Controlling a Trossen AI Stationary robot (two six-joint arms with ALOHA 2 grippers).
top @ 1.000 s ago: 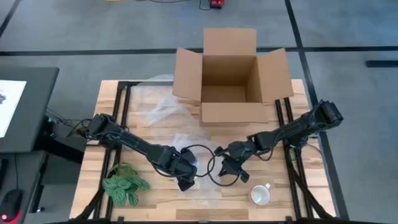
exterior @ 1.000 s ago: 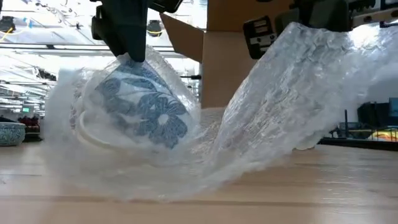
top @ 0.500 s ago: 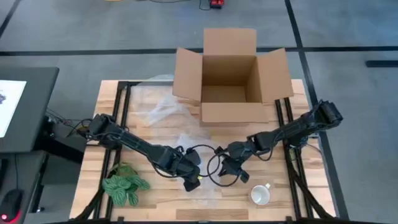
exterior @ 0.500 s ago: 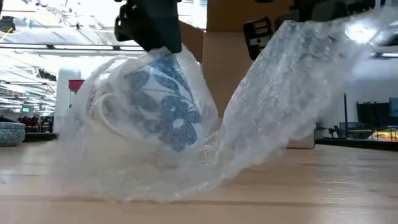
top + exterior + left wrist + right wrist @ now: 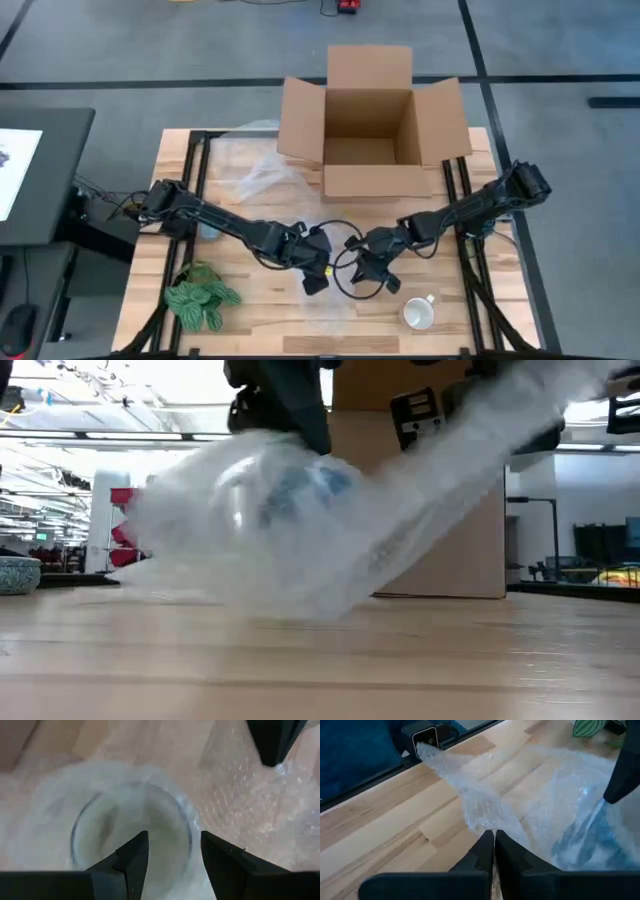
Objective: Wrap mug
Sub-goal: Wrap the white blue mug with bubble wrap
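Note:
A white mug with a blue flower pattern (image 5: 295,495) hangs above the table inside a sheet of clear bubble wrap (image 5: 430,480). My left gripper (image 5: 318,278) comes down on it at the table's middle and is shut on the wrapped mug. The mug's mouth (image 5: 125,837) faces the left wrist camera. My right gripper (image 5: 362,268) stands just to the right, shut on the wrap's other end. The sheet sags between the two grippers, and its lower fold (image 5: 310,600) hangs just over the tabletop. My left gripper holds the mug by its rim wall (image 5: 191,840), through the bubble wrap. One finger (image 5: 132,855) is over the mug's mouth and the other (image 5: 222,862) is outside the wall. The fingers point down from above. The mug hangs tilted, clear of the table. My right gripper pinches a bunched edge of the bubble wrap (image 5: 487,822) between its two fingers. It holds that end raised, and the sheet runs down from it toward the mug.
An open cardboard box (image 5: 370,120) stands at the far edge. A second piece of bubble wrap (image 5: 260,175) lies to its left. A plain white mug (image 5: 419,314) sits near the front right, and a green leafy thing (image 5: 200,295) near the front left.
My left gripper has moved up and toward the table's right, toward my right gripper, carrying the wrapped mug. The mug, which lay tilted on the table, is now lifted clear, and the wrap has been drawn up with it.

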